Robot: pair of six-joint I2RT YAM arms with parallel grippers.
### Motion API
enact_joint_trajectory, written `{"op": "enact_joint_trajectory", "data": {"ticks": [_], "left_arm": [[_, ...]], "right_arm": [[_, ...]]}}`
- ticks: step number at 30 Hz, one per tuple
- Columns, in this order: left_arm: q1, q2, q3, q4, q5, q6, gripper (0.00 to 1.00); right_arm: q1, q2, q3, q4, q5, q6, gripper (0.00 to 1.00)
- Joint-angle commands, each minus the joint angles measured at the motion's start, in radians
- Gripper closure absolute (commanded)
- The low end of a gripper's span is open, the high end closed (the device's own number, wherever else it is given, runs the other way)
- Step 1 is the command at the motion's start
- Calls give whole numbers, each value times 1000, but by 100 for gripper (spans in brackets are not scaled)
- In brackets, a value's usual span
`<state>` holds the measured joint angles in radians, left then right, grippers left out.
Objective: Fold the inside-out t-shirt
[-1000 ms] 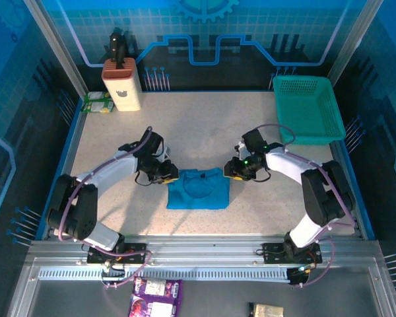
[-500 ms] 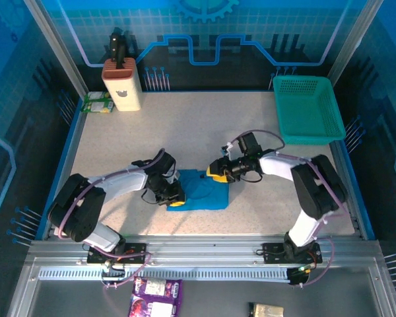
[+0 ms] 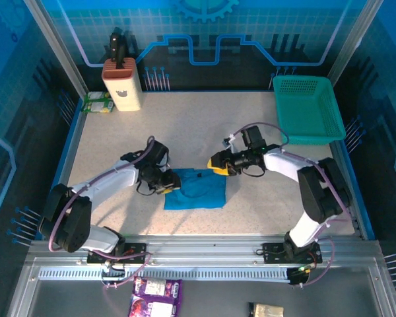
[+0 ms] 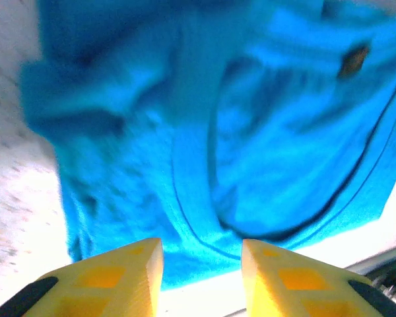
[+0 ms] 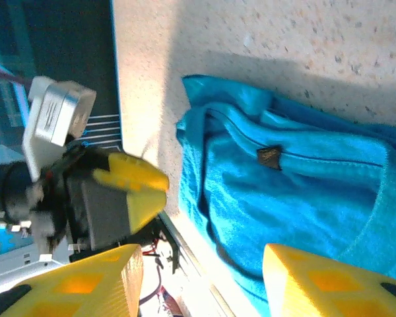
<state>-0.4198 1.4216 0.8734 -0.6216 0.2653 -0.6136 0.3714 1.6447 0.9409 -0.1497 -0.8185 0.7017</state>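
T-shirt (image 3: 197,191), soft blue cloth, rumpled rectangle

Blurred t-shirt (image 4: 204,132) cut off at the left wrist view's top edge; its small tag (image 5: 269,155) illegible.

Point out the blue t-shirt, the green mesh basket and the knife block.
blue t-shirt (image 3: 197,191), top external view, middle of the cloth.
green mesh basket (image 3: 308,109), top external view, bare mesh floor.
knife block (image 3: 123,91), top external view, front face of its beige body.

No legible text; small tag (image 5: 269,156) on t-shirt (image 5: 303,198) too blurred to read
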Motion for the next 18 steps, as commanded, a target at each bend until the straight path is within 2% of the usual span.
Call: {"op": "enact_joint_trajectory", "data": {"ticks": [1, 6, 9, 13, 18], "left_arm": [[41, 54, 46, -113, -64, 102, 61], [80, 110, 68, -120, -106, 182, 56], [103, 148, 64, -81, -72, 206, 52], [108, 204, 67, -61, -65, 217, 54], [110, 257, 44, 7, 3, 209, 59]], "right_arm": [[-33, -61, -44, -134, 31, -71, 48], [-62, -125, -96, -196, 36, -110, 48], [-68, -156, -108, -214, 38, -117, 48], [-68, -182, -113, -239, 44, -125, 48], [-69, -208, -119, -253, 47, -128, 48]]}}
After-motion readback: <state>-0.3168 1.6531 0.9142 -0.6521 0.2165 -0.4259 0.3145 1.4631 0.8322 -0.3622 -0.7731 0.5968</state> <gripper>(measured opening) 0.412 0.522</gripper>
